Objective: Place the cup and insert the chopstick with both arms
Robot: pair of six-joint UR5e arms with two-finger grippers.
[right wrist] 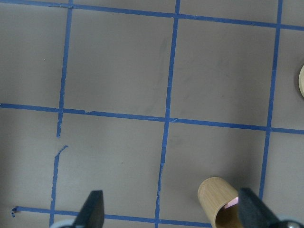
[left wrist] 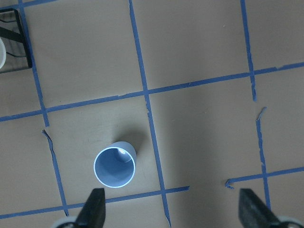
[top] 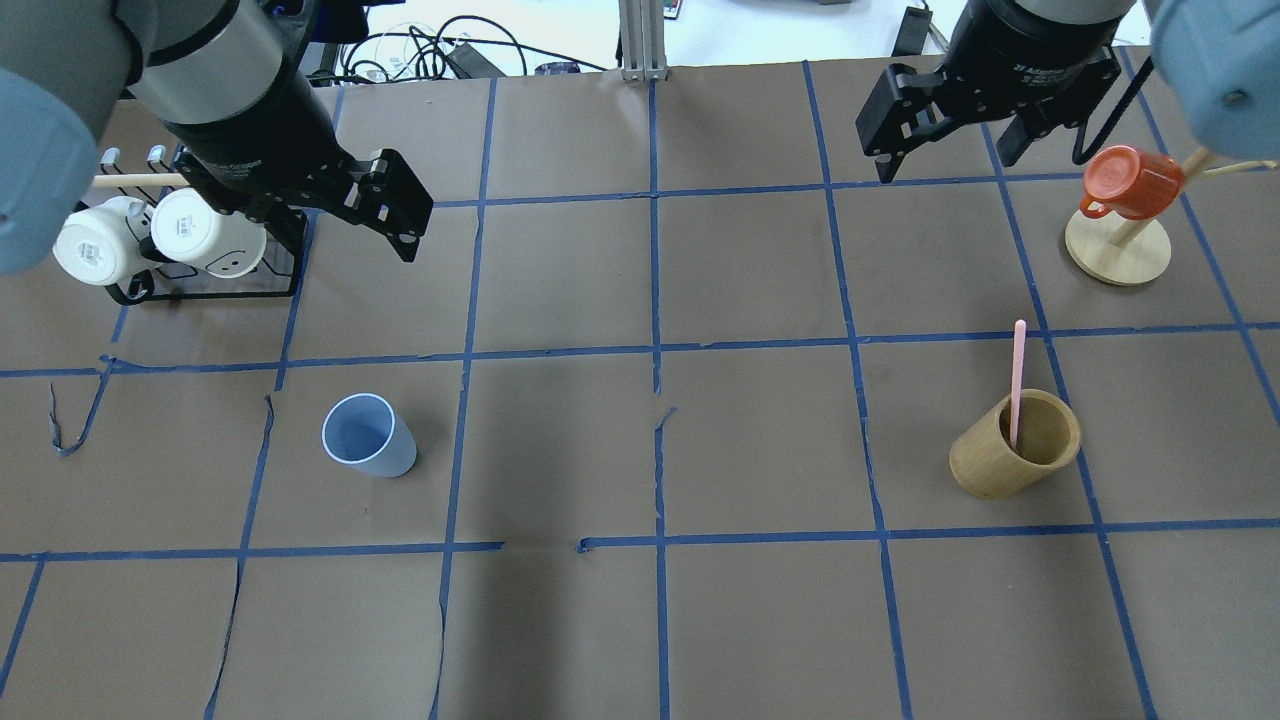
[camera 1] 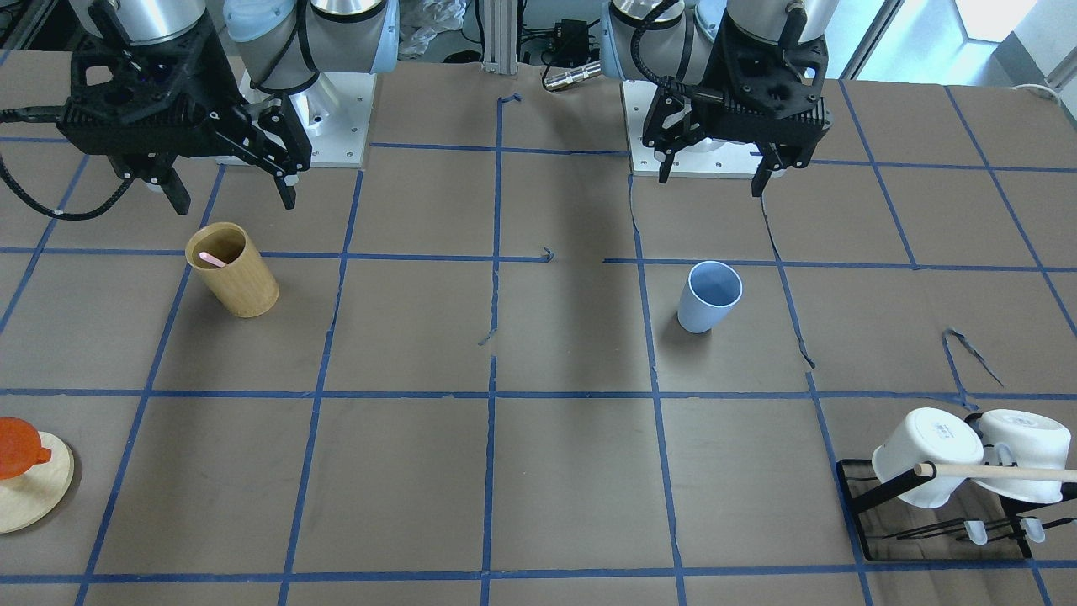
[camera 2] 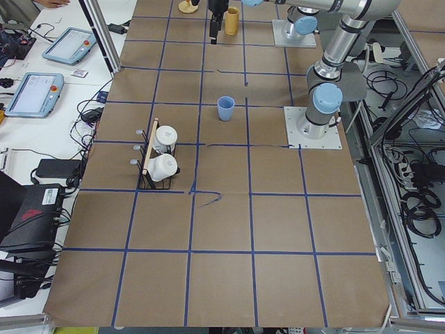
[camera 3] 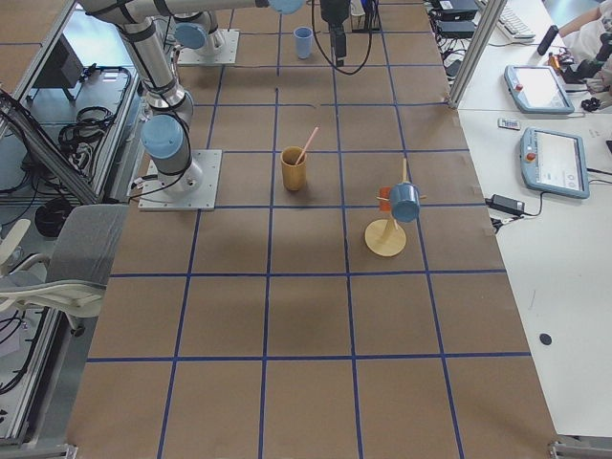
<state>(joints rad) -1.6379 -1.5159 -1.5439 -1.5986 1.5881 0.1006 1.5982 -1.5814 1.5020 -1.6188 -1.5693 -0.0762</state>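
Observation:
The light blue cup (camera 1: pixel 709 296) stands upright and empty on the table, on my left side (top: pixel 368 435). In the left wrist view the cup (left wrist: pixel 114 166) is above the open fingertips, between them and nearer the left one. My left gripper (camera 1: pixel 713 181) is open, empty and high above the cup. The pink chopstick (top: pixel 1017 385) leans inside the tan bamboo cup (top: pixel 1015 445) on my right side. My right gripper (camera 1: pixel 236 202) is open and empty, above and behind the bamboo cup (camera 1: pixel 233 269). The right wrist view shows the bamboo cup (right wrist: pixel 221 209) with the pink tip (right wrist: pixel 231 203) inside.
A black rack (camera 1: pixel 854 505) with two white mugs (camera 1: pixel 925 459) and a wooden rod (camera 1: pixel 1001 473) stands at the far left corner. An orange mug (top: pixel 1130 185) hangs on a round wooden stand (top: pixel 1117 255) at the far right. Blue tape lines cross the brown table.

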